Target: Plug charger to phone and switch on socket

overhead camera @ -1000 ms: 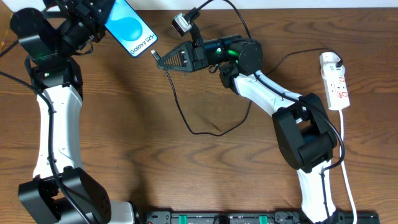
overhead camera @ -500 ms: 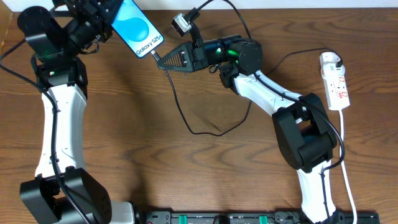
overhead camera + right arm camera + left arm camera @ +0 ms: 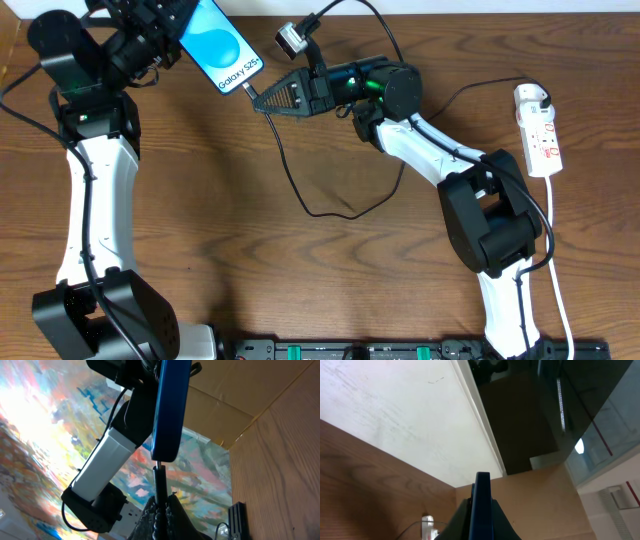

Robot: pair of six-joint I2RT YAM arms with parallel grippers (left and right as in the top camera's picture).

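Two steps make up this job, and I judge the first nearly done. My left gripper [image 3: 172, 24] is clamped on the slim dark-edged smartphone [image 3: 222, 48] with its bright cyan screen, holding it tilted at about 11 o'clock over the brown wooden table [image 3: 200, 230]. My right gripper [image 3: 258, 98], near 12 o'clock, is closed on the small black plug tip [image 3: 159, 477] of the long thin black charger cable [image 3: 296, 190]. In the right wrist view the plug tip meets the smartphone's lower edge, lined up with it. I cannot tell whether it is pushed fully home, so I would press a little more before letting go. The narrow white power strip [image 3: 540, 135] with red marks lies at about 2 o'clock, well apart from both grippers. The white adapter head [image 3: 532, 97] sits at its far end. Its switch is left to do, and nothing is near it yet.
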